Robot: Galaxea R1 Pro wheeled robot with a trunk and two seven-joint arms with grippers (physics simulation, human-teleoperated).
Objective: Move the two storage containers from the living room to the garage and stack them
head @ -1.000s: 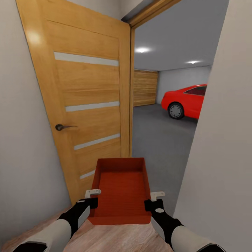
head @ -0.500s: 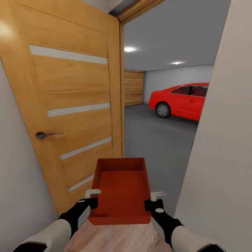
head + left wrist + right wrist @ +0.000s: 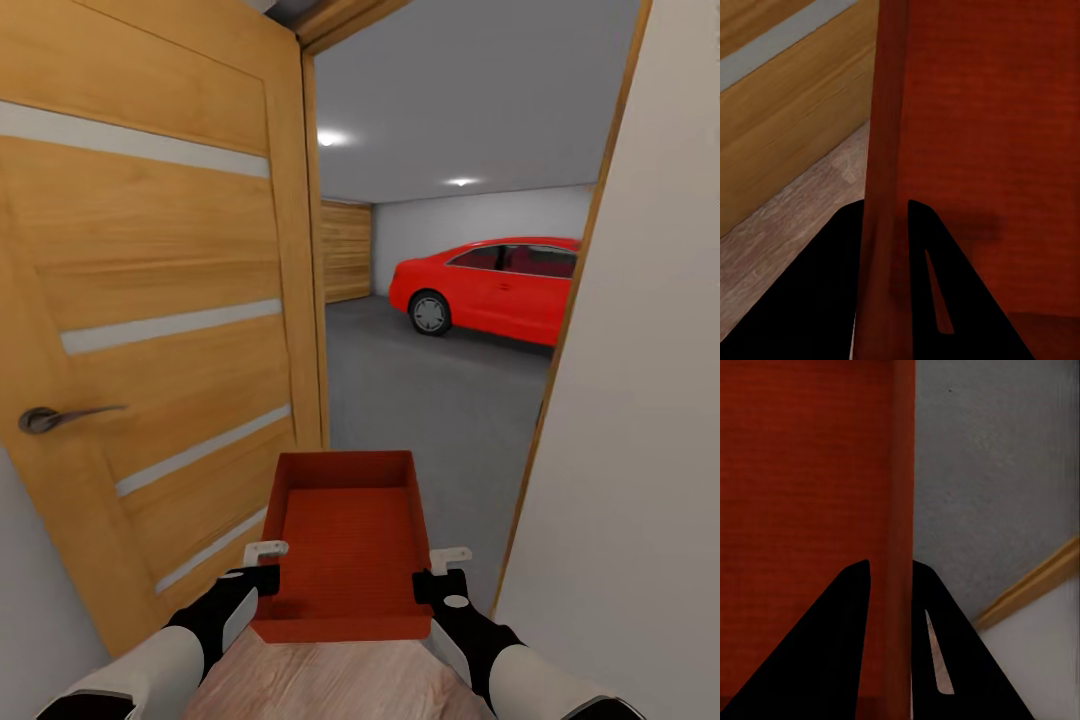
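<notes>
Head view: I am steering the robot through a narrow hallway doorway toward the garage. One red-orange storage container point(image 3: 345, 545) sits low in the center of the frame, held level in front of the trunk with its open top up and nothing inside it. My left end effector point(image 3: 262, 565) is clamped on the container's left wall and my right end effector point(image 3: 440, 570) on its right wall, near the corners closest to me. I judge the two-sided hold keeps the long bin from tipping while the base rolls.

In the left wrist view, dark fingers point(image 3: 937, 285) pinch the thin red wall from both sides, and the right wrist view shows the same pinch on the opposite wall.

An open orange wooden door point(image 3: 150, 330) fills the left of the frame and a pale wall point(image 3: 640, 420) the right, leaving a tight gap. Beyond, the dark grey garage floor point(image 3: 430, 390) stretches to a red car point(image 3: 490, 285) at center right. Pale wood flooring point(image 3: 330, 680) lies under the container, so I judge the threshold is not yet crossed.
</notes>
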